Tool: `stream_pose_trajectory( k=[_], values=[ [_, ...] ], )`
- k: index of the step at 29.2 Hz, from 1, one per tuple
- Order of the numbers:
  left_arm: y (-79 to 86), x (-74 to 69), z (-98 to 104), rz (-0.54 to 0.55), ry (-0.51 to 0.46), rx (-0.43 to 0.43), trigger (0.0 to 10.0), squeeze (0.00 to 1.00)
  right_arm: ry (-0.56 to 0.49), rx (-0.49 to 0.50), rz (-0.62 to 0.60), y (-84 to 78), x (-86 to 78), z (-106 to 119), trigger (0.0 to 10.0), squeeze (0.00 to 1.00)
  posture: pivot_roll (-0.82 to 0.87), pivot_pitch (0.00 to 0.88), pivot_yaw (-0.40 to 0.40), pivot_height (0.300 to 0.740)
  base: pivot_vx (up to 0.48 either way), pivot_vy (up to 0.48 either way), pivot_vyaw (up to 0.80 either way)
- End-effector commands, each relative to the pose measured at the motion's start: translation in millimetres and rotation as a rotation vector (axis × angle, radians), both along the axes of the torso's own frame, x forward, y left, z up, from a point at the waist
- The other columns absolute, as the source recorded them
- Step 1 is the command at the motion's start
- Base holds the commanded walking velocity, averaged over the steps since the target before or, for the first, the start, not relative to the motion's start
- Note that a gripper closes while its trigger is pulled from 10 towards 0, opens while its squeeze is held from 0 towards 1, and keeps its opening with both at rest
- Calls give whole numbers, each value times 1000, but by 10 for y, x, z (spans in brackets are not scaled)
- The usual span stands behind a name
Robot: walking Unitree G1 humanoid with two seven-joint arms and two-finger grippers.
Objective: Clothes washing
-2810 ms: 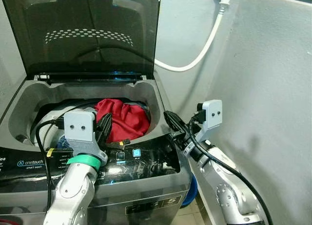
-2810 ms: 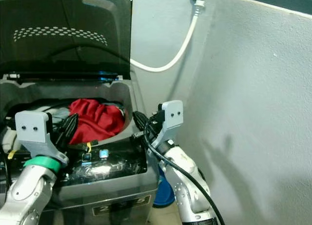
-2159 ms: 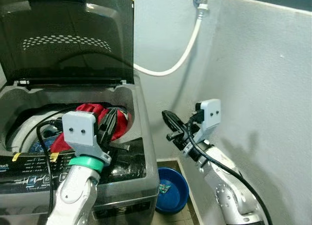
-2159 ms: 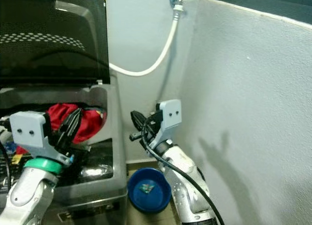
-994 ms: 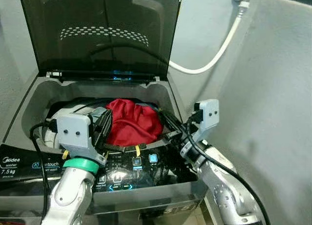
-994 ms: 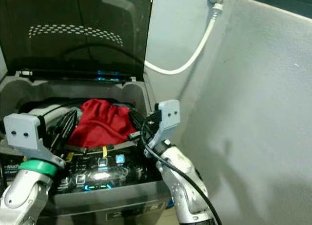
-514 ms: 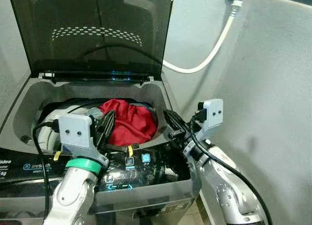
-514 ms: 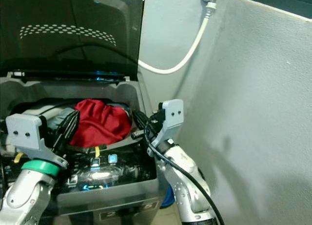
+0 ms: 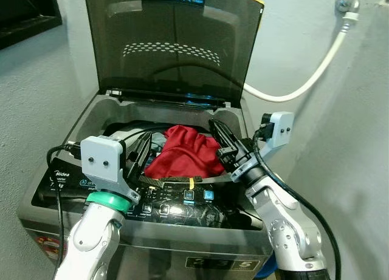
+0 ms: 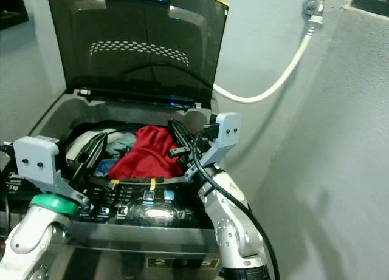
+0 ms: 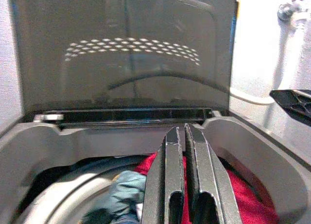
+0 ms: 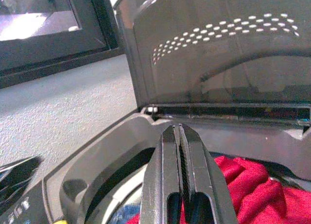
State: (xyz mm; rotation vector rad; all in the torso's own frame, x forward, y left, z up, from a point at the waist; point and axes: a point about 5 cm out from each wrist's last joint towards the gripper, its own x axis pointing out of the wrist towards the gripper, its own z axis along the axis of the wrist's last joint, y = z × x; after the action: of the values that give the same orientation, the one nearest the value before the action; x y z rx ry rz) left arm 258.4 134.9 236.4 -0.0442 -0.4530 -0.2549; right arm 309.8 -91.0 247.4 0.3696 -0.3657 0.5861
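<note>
Top-loading washing machine (image 9: 79, 140) with smoked lid (image 9: 173, 46) raised upright at the back. Red garment (image 9: 185, 158) heaped in the drum, toward the right side of the opening, with a teal-grey piece of clothing (image 11: 125, 187) just beside it on the left and a white item (image 10: 85, 143) further left against the drum rim. Lit control panel (image 9: 182, 201) along the front edge of the washing machine, a yellow tag (image 9: 191, 183) at its upper border.

Left gripper (image 9: 141, 157) poised over the front-left rim of the opening, fingers pressed together, nothing pinched between them, pointing toward the lid. Right gripper (image 9: 226, 141) over the right rim of the opening, just beside the red garment, fingers likewise closed tight and empty.

White hose (image 9: 304, 79) curving from a wall tap (image 9: 346, 0) down behind the washing machine's right rear corner. Dark-framed window (image 12: 48, 25) on the wall left of the lid.
</note>
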Motion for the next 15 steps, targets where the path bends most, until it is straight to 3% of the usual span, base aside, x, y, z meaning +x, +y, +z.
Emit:
stream_pose_trajectory(
  k=[1,15],
  values=[
    [-3,-11,-18,-5,11,5,10000,0,-8,11,11,26,-22,15,10000,0,25,0,-25,740,0,0,800],
    [-12,10,-32,-16,46,15,10000,0,-5,8,21,50,-28,5,10000,0,25,0,-23,740,0,0,800]
  ],
)
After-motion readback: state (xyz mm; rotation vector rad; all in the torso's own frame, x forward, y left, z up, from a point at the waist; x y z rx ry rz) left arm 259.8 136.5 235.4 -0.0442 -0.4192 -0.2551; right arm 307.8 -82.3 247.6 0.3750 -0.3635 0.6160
